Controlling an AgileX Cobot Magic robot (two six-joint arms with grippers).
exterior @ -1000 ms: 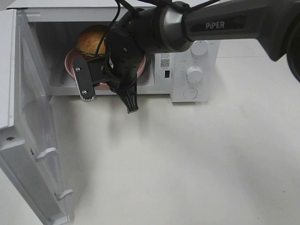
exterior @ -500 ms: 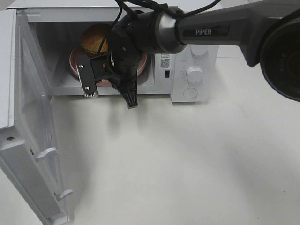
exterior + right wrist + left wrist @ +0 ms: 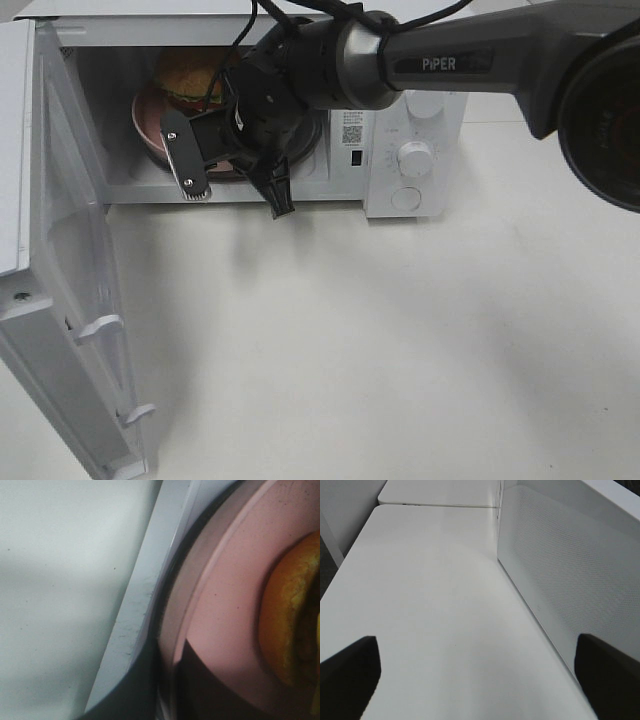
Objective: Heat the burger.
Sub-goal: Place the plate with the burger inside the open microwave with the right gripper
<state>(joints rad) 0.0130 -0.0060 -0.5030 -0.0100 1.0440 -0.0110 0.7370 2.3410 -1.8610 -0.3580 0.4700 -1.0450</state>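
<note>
The burger [image 3: 182,75], with a golden bun and a green frill, sits on a round pink plate [image 3: 148,135] inside the open microwave [image 3: 420,60]. My right gripper [image 3: 238,192] hangs at the oven's mouth over the plate's front rim. The right wrist view shows the right gripper [image 3: 170,680] shut on the pink plate [image 3: 225,605], the rim between its dark fingers. The burger [image 3: 287,615] lies just beyond. My left gripper [image 3: 480,680] is open and empty above the table, beside the microwave door [image 3: 570,570]. It is outside the high view.
The microwave door [image 3: 60,300] swings out toward the front left. Control knobs [image 3: 414,157] sit on the oven's right panel. The right arm [image 3: 470,55] crosses above the oven top. White table [image 3: 400,350] spreads in front.
The plate with the burger has shifted left and deeper into the oven. My right gripper moved in with it. Left gripper unchanged.
</note>
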